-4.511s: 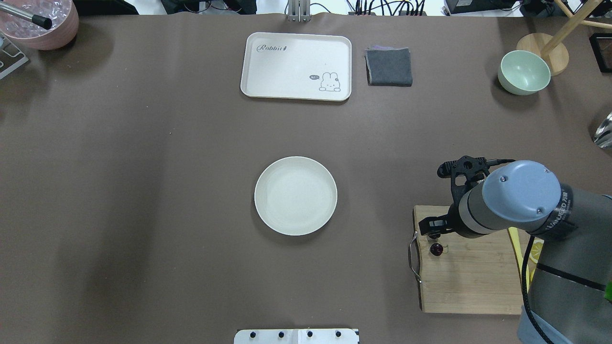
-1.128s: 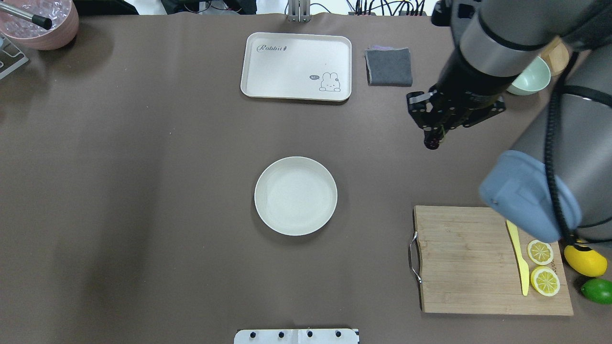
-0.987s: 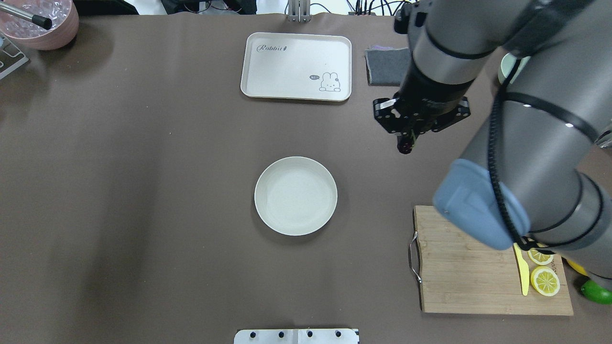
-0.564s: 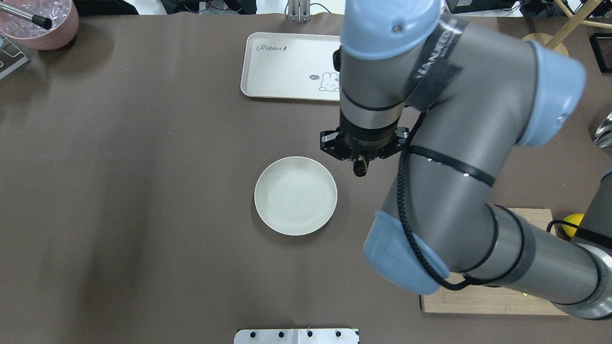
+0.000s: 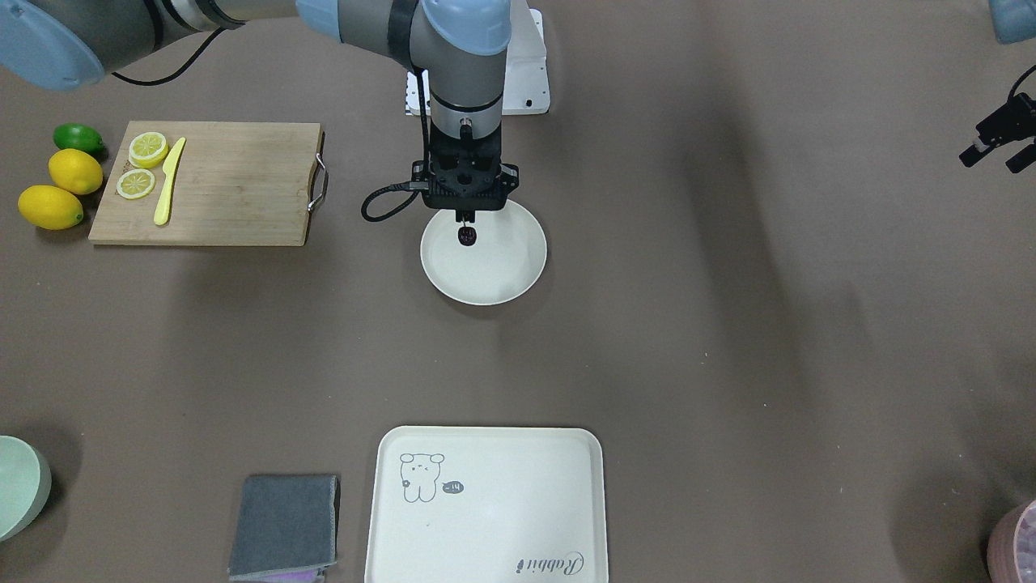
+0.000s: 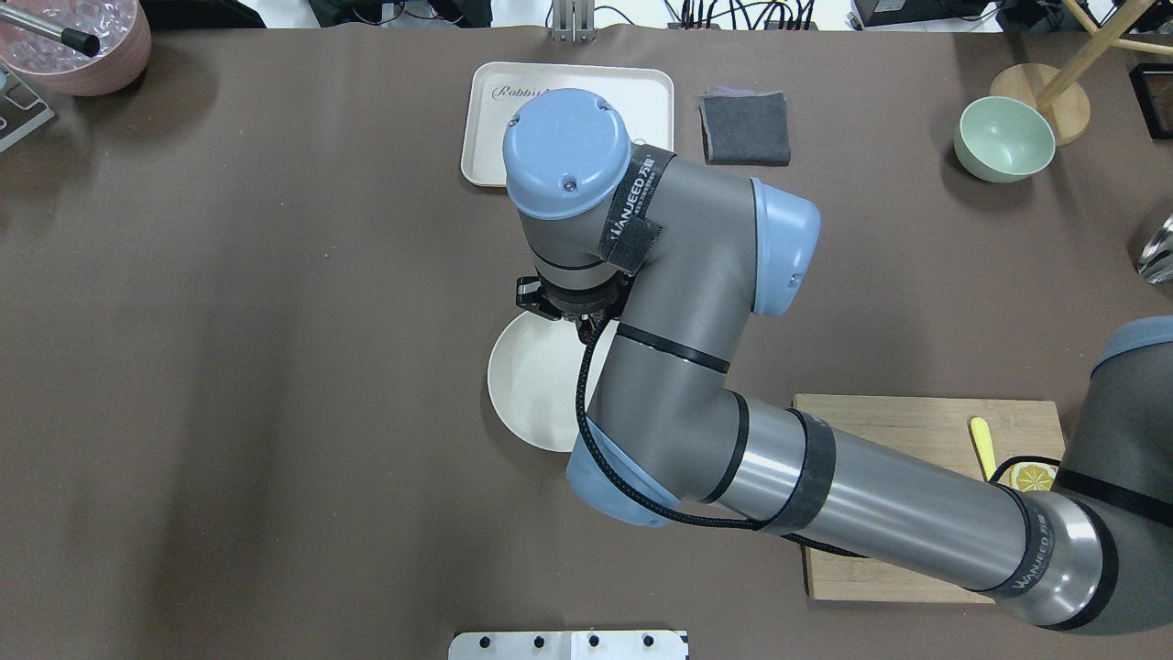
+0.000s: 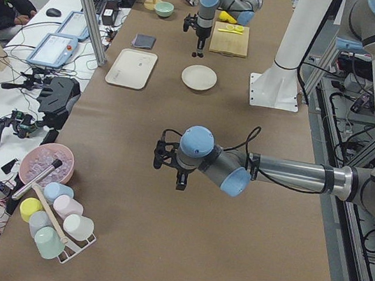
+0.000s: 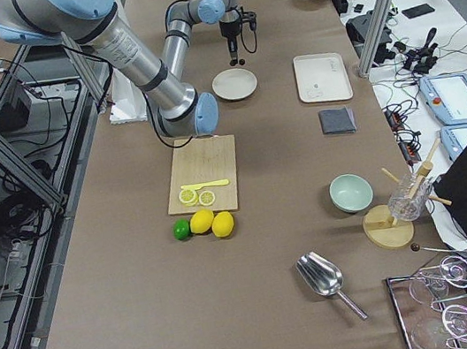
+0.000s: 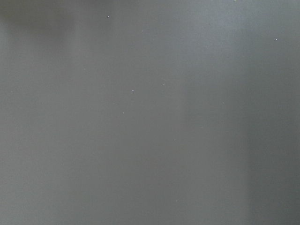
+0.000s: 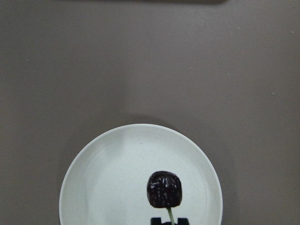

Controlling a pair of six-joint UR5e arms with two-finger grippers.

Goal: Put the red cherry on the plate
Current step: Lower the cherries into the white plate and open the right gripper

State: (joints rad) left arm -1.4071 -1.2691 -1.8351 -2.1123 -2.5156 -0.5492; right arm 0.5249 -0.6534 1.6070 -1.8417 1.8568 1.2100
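The right claw (image 5: pixel 467 221), pinching the red cherry (image 5: pixel 467 236) by its stem, now hangs over the plate (image 5: pixel 506 275), no longer beside its rim.

A brown-covered worktop (image 5: pixel 728 324), seen from the robot's side. A round cream plate (image 5: pixel 494 279) sits at its centre. A cream tray (image 5: pixel 502 494) lies at the far edge, with a folded grey cloth (image 5: pixel 283 514) just to its right and a pale green bowl (image 5: pixel 20 486) further right. A wooden cutting board (image 5: pixel 235 190) lies near right, with two lemons (image 5: pixel 75 171) and a lime (image 5: pixel 78 138) beside its right end. A pink bowl (image 6: pixel 128 60) stands in the far left corner.
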